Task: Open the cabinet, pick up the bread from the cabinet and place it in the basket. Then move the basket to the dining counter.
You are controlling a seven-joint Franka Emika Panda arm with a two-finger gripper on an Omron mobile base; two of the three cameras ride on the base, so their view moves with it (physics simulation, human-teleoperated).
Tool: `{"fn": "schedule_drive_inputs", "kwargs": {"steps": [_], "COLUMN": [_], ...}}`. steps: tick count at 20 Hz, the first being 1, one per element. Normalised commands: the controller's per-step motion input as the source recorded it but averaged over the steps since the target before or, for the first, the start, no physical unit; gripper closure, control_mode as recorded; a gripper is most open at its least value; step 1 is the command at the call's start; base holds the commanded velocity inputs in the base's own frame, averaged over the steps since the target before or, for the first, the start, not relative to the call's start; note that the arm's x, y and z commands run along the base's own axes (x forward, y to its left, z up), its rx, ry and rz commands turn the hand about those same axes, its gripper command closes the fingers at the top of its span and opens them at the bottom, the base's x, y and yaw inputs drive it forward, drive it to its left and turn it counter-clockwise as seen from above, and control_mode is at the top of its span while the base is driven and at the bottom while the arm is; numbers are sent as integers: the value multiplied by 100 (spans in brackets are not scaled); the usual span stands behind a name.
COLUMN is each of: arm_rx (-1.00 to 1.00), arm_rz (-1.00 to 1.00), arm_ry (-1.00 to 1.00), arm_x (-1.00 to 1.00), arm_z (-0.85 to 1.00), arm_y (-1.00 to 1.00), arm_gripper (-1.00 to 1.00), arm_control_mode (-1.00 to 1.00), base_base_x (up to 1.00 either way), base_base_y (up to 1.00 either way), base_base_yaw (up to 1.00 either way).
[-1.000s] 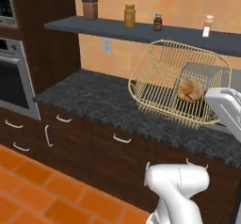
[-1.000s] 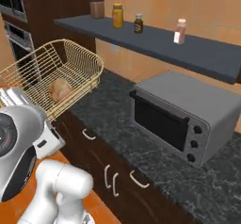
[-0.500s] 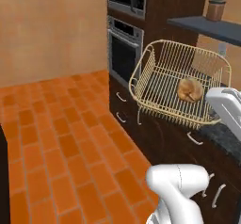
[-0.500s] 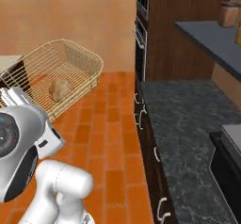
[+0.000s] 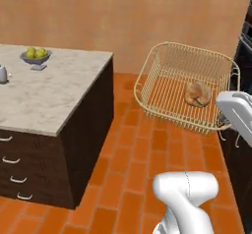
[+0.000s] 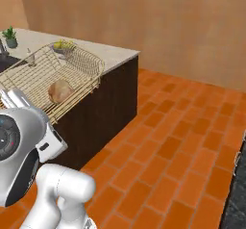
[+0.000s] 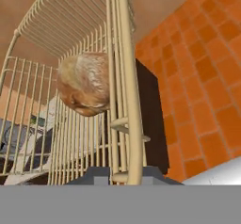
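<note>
Left base view: basket (image 5: 172, 88) aloft over floor; fruit bowl (image 5: 35, 58) on dining counter (image 5: 54, 93).

Beige dining counter (image 5: 47, 100) bearing grey fruit bowl (image 5: 36, 58)

No readable text, label, brand or number appears on anything here.

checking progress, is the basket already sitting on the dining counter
No, the basket with the bread in it is held up in the air over the orange floor, beside the dining counter, not resting on it.
</note>
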Motion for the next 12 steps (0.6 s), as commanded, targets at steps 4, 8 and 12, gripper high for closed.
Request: {"fn": "schedule_drive_inputs", "kwargs": {"steps": [4, 8, 12], "arm_rx": [0, 0, 0], "arm_rz": [0, 0, 0], "arm_ry": [0, 0, 0], "arm_x": [0, 0, 0], "arm_z": [0, 0, 0], "arm_y": [0, 0, 0], "arm_gripper": [100, 100, 100], "arm_control_mode": [100, 100, 100], "base_base_x": [47, 76, 96], "base_base_y": [-87, -94, -77], "base_base_yaw": [65, 58, 58]}}
